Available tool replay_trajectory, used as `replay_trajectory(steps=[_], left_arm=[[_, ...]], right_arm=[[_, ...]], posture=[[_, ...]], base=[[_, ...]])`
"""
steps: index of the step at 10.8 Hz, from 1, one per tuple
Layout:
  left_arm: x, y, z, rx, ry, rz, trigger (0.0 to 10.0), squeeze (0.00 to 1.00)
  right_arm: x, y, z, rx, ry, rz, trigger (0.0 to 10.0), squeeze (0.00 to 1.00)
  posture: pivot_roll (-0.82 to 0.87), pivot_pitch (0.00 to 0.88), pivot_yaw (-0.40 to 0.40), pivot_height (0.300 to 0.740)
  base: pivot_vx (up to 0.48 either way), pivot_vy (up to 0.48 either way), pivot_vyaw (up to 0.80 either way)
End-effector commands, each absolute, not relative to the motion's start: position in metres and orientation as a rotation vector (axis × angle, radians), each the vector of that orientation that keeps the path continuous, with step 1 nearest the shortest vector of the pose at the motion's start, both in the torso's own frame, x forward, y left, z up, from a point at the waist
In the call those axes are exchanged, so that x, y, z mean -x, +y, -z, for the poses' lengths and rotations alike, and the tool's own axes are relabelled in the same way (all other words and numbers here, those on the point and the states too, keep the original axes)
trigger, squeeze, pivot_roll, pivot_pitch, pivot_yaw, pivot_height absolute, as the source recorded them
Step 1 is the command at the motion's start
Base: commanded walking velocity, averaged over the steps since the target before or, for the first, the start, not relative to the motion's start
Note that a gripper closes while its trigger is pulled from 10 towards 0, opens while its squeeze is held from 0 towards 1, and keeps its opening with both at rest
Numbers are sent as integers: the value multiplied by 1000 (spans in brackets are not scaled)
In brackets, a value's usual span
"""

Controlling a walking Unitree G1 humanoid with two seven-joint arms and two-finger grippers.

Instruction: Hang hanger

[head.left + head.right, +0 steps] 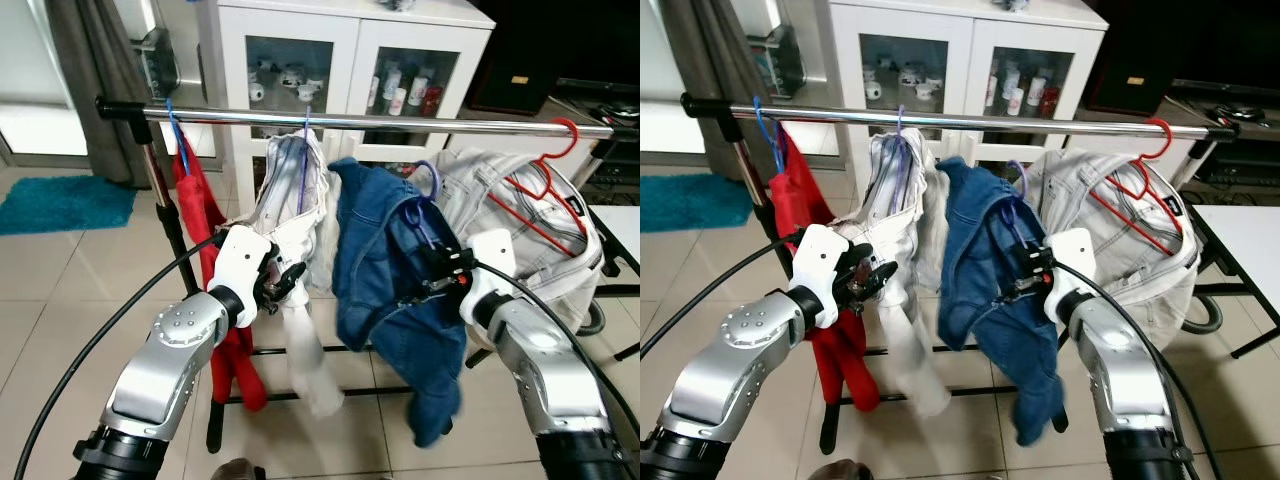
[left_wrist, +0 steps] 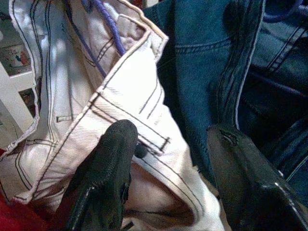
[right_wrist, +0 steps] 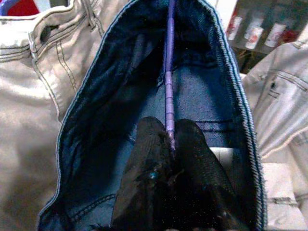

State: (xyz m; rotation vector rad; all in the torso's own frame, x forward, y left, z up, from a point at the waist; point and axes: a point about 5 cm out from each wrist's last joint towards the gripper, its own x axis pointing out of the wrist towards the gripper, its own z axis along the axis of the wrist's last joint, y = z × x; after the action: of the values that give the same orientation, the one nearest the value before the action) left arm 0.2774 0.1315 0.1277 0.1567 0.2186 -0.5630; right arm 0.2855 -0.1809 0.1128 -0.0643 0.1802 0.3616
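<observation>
Pinching the purple hanger (image 3: 168, 91) tight in the right gripper (image 3: 169, 144) inside the blue jeans (image 1: 385, 260), hook hovering just below the rail (image 1: 400, 122), while steadying the white trousers (image 2: 115, 96) with the left gripper (image 2: 173, 159) spread open.

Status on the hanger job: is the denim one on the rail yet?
Not yet. Done: the red garment, white jeans and light grey jacket on its red hanger already hang from the chrome rail. In hand: the right gripper is shut on the purple hanger carrying the blue denim garment, its hook below the rail. The left gripper is open at the white jeans. Left: hook it over.
</observation>
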Motion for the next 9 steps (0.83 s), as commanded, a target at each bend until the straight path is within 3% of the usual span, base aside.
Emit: replay_trajectory(steps=[1, 4, 9], left_arm=[[-279, 128, -130, -164, 202, 580, 10000, 0], [-283, 125, -130, -158, 195, 598, 10000, 0], [-284, 124, -130, -157, 189, 608, 10000, 0]], right_arm=[[-285, -187, -124, 66, 138, -334, 0, 0], [-278, -191, -124, 71, 148, -315, 0, 0], [-273, -187, -124, 65, 164, -322, 0, 0]], posture=[[-31, 0, -26, 740], [-49, 0, -18, 740], [-55, 0, -16, 740]], base=[[0, 0, 0], [0, 0, 0], [-262, 0, 0]])
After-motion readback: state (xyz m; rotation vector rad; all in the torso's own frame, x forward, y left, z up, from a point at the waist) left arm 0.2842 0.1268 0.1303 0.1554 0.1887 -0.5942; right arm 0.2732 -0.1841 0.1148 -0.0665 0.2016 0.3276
